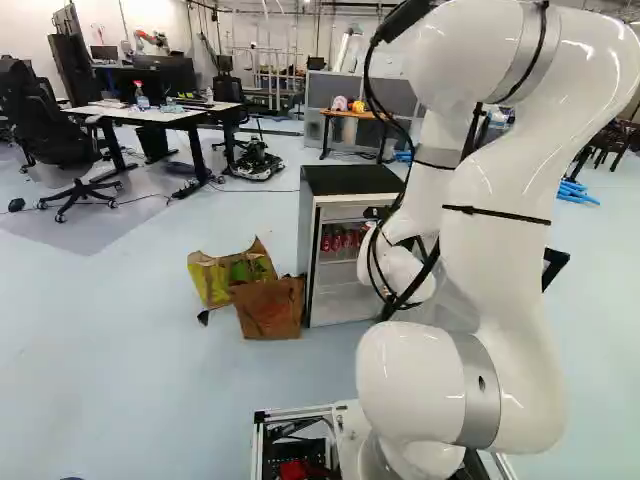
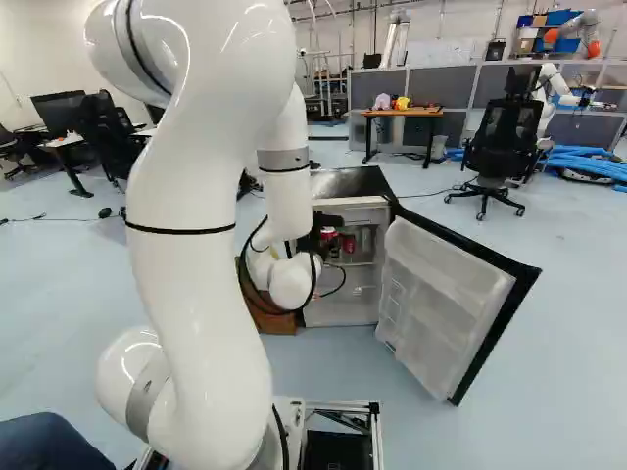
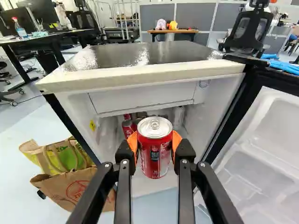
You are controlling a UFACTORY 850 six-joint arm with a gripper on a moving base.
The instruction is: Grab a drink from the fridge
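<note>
Wrist view only: both orange pads (image 3: 176, 140) against the red can (image 3: 155, 156)

The glossy white, rounded arm (image 1: 505, 260) has silver-grey metal bands (image 1: 478, 390) at its joints, thin black straps (image 1: 497, 214) around its links and loose black cables (image 1: 410, 290) along it. The matte black metal gripper (image 2: 327, 235) has slim straight bars, small round silver screws (image 3: 184, 161) and bright orange pads (image 3: 176, 140). The base has a silver metal frame (image 2: 343, 406).

Bright, diffuse light, small white glare.
</note>
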